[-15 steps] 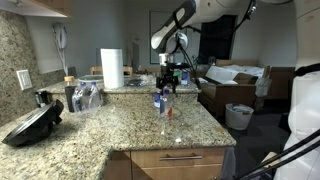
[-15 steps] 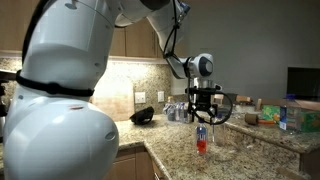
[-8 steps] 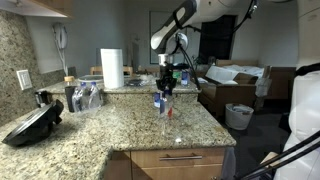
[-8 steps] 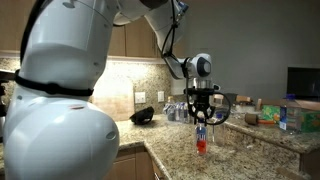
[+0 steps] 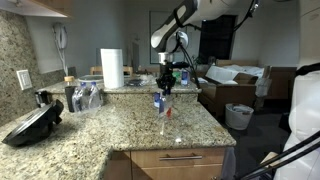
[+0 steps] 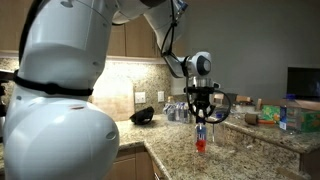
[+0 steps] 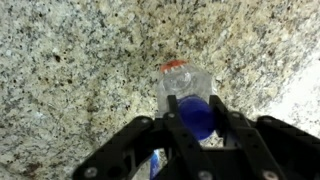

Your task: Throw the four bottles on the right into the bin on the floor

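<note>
gripper [image 5: 164,88] hangs straight down over the speckled granite counter [image 5: 90,140], at the end of the white arm [image 5: 178,22] that comes in from above. in the wrist view the gripper [image 7: 195,103] is only partly open, and its dark fingers [image 7: 176,122] stand one on each side of the cap of the blue-cap bottle [image 7: 198,120], very close to it. i cannot tell if the fingers already press on the cap or only stand beside it. the blue-cap bottle [image 5: 160,101] stands upright on the counter, directly under the gripper, near the corner of the counter that is toward the bin. it is small and clear, with a red patch. in the wrist view the blue cap and the red patch are on one bottle. in an exterior view the red patch [image 5: 168,122] is on the lower part of the bottle. in an exterior view the gripper [image 6: 203,118] is right above blue and red patches that overlap, and both belong to this one bottle. the bin [image 5: 239,108] stands on the floor, well apart from the counter, with a pale liner over its rim. a white paper towel roll [image 5: 112,68] stands upright at the back of the counter. some clear things [image 5: 86,97] are near the wall, too small to tell what they are.
</note>
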Controlling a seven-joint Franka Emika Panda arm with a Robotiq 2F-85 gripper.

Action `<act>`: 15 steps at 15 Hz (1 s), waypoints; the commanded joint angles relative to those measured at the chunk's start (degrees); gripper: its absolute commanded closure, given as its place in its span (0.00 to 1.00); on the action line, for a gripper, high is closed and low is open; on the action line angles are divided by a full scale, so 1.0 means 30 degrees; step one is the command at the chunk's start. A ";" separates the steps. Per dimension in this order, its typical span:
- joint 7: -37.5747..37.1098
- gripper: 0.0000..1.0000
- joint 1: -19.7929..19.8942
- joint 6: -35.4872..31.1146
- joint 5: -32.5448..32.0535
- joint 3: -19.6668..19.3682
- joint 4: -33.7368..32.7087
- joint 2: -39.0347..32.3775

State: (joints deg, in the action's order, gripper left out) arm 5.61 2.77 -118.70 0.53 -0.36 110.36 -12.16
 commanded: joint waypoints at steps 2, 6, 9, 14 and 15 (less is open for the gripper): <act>0.0546 0.86 0.0307 -0.0583 0.0490 -0.0258 0.0767 0.0858; -0.0284 0.86 0.1344 -0.1761 0.1314 -0.1543 0.1831 0.2677; -0.0375 0.86 0.2379 -0.1194 0.1523 -0.2793 0.2094 0.3504; -0.0426 0.86 0.4312 0.0070 0.3629 -0.4963 0.2019 0.3448; -0.0815 0.86 0.4502 0.0061 0.4011 -0.5185 0.2155 0.3531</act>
State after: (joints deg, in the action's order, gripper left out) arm 5.19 14.37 -119.38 8.74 -14.40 115.43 -2.47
